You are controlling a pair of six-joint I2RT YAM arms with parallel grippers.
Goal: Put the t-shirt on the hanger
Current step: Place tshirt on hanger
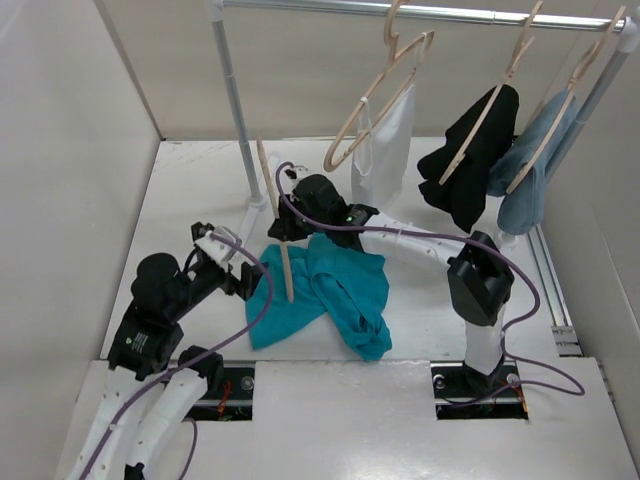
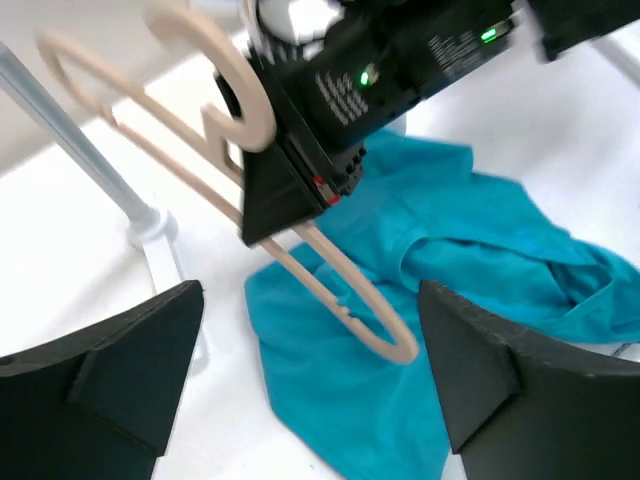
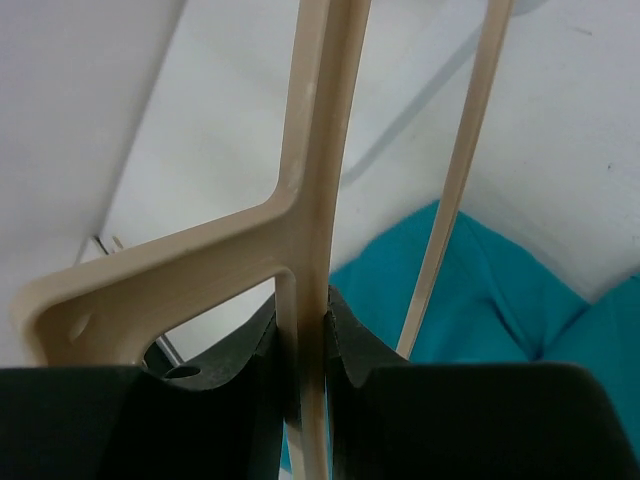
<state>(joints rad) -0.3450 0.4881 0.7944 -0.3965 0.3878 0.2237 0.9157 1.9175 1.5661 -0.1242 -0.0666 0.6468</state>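
As the right gripper (image 3: 305, 345) clamps the hanger (image 3: 318, 150), the wide-open, empty left gripper (image 2: 310, 330) should grasp the hanger at three o'clock.

Legible markings: none found.
One candidate only: a few lines of small white print (image 2: 452, 46) on the black wrist housing (image 2: 400, 95), upper middle of the left wrist view, beside a green indicator light (image 2: 368, 76) — too blurred to make out a single letter or digit. The top external and right wrist views carry no readable lettering, label, brand or number on any surface.
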